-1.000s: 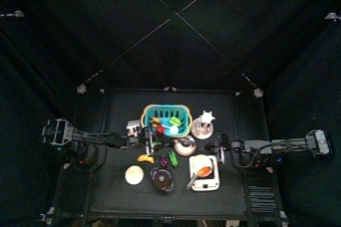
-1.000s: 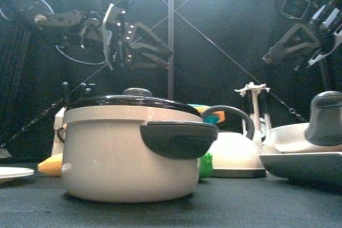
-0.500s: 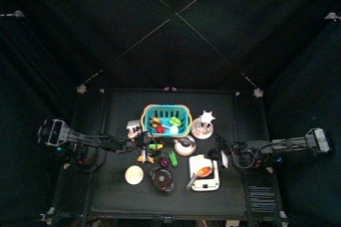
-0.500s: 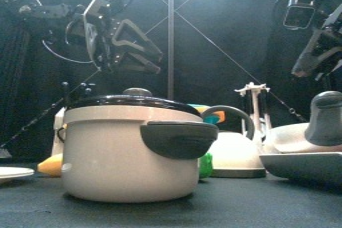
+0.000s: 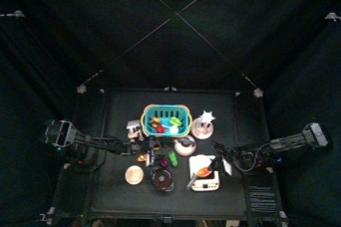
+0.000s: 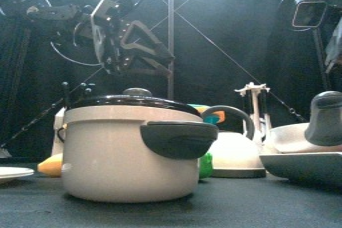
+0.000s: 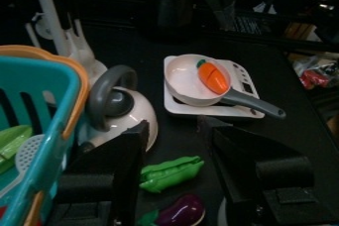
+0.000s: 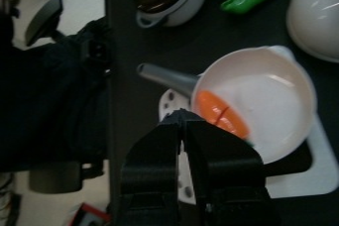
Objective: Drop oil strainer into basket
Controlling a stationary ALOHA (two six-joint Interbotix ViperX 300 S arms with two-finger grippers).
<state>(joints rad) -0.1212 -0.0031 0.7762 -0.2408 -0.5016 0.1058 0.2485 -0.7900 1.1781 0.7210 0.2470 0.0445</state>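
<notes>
Counter (image 5: 120, 107): right end effector (image 8: 185, 121) has swung over frying pan (image 7: 255, 104) near front-right corner, jaws almost shut, empty. Left end effector (image 7: 179, 153) wide open, empty. Basket (image 5: 164, 119) near back edge; pickup likely next.

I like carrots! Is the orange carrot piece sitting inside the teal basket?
No, the orange carrot piece lies in a white frying pan with a grey handle.

Dim curtained pen, overhead backlight in front view, soft blurred wrist views.

Robot lab pen, black curtains (image 5: 80, 32), small black table (image 5: 114, 107)
</notes>
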